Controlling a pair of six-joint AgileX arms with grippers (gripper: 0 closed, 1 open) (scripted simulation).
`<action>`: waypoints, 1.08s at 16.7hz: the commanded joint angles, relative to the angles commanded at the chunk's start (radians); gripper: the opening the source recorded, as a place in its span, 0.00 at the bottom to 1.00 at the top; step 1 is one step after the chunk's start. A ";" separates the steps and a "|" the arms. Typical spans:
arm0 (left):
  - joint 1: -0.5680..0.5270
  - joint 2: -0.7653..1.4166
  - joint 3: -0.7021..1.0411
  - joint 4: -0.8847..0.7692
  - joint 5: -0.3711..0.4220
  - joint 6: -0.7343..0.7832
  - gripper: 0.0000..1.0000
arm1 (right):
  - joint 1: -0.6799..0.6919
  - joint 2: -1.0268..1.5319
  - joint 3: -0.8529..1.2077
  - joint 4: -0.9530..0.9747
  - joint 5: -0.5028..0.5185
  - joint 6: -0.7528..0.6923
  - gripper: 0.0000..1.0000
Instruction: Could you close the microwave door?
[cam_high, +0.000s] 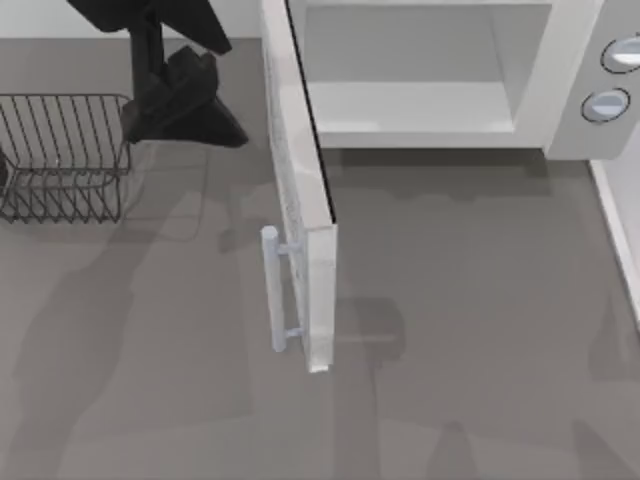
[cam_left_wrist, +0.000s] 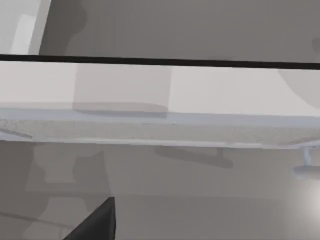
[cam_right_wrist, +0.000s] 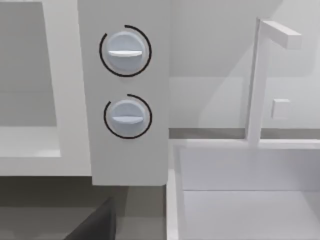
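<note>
— Handle (cam_high: 272, 290) first, since it is nearest me in the top view: where is it sitting?

— It is sitting on the outer, left-facing side of the microwave door (cam_high: 300, 190), near the door's free end. The door is standing wide open, swung out from the microwave (cam_high: 560, 90) toward the front of the surface (cam_high: 480, 300), edge-on to the camera.

— What are your arms doing?

— I am seeing my left arm's dark gripper (cam_high: 180, 100) hanging over the surface, left of the door and well apart from the handle, just beside a wire rack (cam_high: 60, 155) at the left edge. I cannot tell whether its fingers are open or closed. My left wrist view is looking along the door's speckled window (cam_left_wrist: 150, 130) from close by.

— And farther back?

— The microwave is standing at the far side, its pale cavity (cam_high: 410, 80) showing. My right wrist view is facing its two knobs (cam_right_wrist: 125, 54), with a white sink (cam_right_wrist: 245, 200) and tap (cam_right_wrist: 260, 75) beside the microwave.
</note>
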 joint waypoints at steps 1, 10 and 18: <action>0.005 -0.004 -0.002 0.002 -0.001 -0.001 1.00 | 0.000 0.000 0.000 0.000 0.000 0.000 1.00; -0.077 -0.012 -0.256 0.284 -0.024 -0.080 1.00 | 0.000 0.000 0.000 0.000 0.000 0.000 1.00; -0.093 -0.012 -0.305 0.335 -0.029 -0.097 0.85 | 0.000 0.000 0.000 0.000 0.000 0.000 1.00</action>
